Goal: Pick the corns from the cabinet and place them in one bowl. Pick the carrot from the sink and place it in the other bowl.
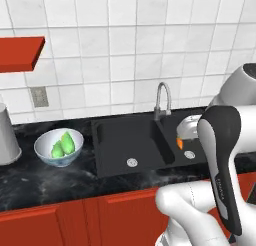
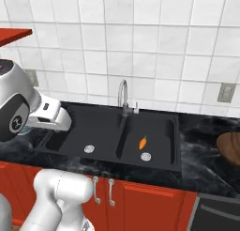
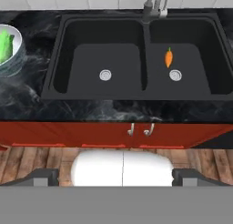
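Reaching for the carrot (image 3: pixel 168 58) is your step in hand, judging by how things lie: both corns (image 1: pixel 63 145) already sit in the pale translucent bowl (image 1: pixel 46 140) on the counter left of the sink (image 3: pixel 136 32), and the cabinet (image 1: pixel 20 53) shelf looks bare on the part you can see. The carrot lies in the sink's right basin, just beside the round silver drain (image 3: pixel 175 75), green top pointing toward the tap (image 2: pixel 123 96). The gripper (image 3: pixel 116 176) hangs high and back from the counter with its jaws standing wide apart and nothing between them. Bring it over the right basin, line the fingers across the carrot's narrow width instead of along it, and come down straight so you clear the divider and the tap. Keep the jaws wide until they straddle it; the carrot is tiny and may skid on the basin floor if nudged. The dark brown bowl (image 2: pixel 230 148) waits at the right on the counter

Count: two corns, one carrot, two bowls, two basins, two drains, one tap
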